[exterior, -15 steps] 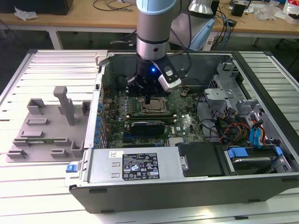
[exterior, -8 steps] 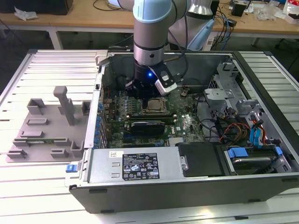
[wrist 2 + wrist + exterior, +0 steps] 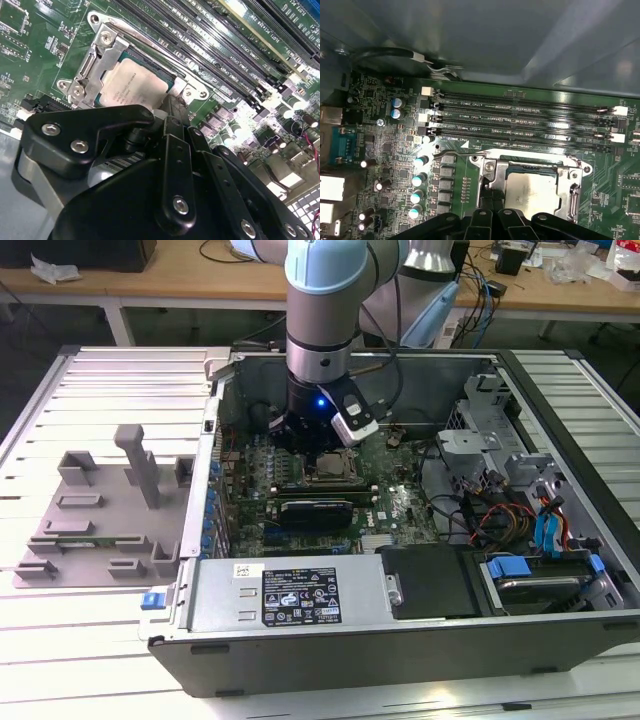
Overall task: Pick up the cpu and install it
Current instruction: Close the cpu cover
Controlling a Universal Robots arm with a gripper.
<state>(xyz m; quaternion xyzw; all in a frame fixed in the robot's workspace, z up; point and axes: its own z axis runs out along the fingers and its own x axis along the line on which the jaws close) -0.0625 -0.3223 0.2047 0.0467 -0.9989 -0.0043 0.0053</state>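
The cpu (image 3: pixel 137 85) is lying flat in the socket (image 3: pixel 107 52), with the claw (image 3: pixel 172 107) hanging at its edge. You cannot tell whether it is clamped. It is looking thin, light and fragile, so take it by the side edges.

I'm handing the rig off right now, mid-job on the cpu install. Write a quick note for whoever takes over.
Gripper: down inside the computer case, its tip at the edge of the cpu. It is shut.
Cpu: lies flat inside the metal socket frame on the motherboard, beside the memory slots.
Done: the cpu has been brought to the socket frame and sits within it.
Left: whether the cpu is fully seated cannot be told, and the gripper is not yet clear of the socket frame.
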